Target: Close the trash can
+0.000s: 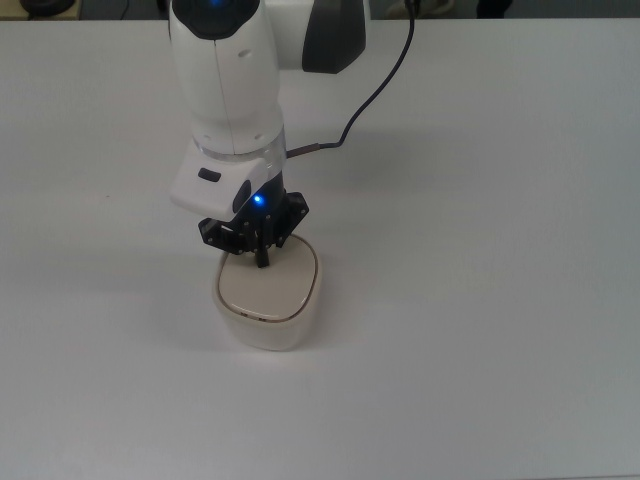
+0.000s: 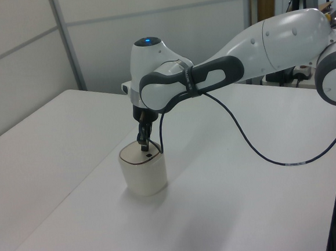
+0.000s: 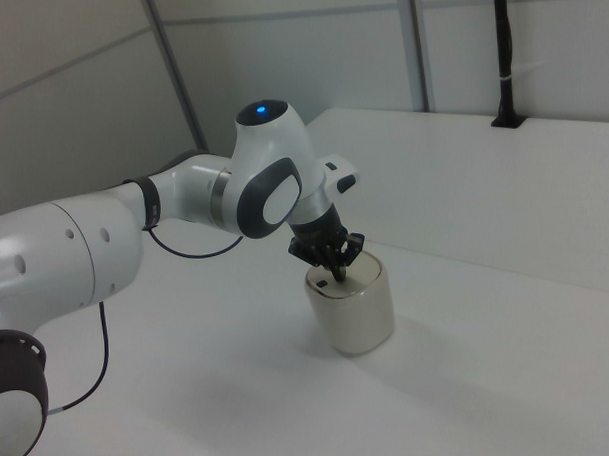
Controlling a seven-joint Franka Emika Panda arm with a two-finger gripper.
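The cream-white trash can (image 1: 268, 318) stands on the white table, also seen as the trash can (image 2: 144, 177) in the left view and the trash can (image 3: 354, 316) in the right view. Its lid (image 1: 266, 288) lies flat on the rim, with a tiny black knob (image 2: 149, 155) near one edge. My gripper (image 1: 263, 260) points straight down with its fingers together, and its tip is on the lid's top, in from the edge. From the side, the gripper (image 2: 143, 145) touches or nearly touches the lid. In the right view the gripper (image 3: 338, 274) sits at the lid's top.
A black cable (image 1: 372, 88) runs from the arm across the table (image 1: 500, 300) behind the can. The table's far edge meets a grey wall panel (image 2: 28, 49) in the left view. A black post (image 3: 505, 61) stands at the table's back in the right view.
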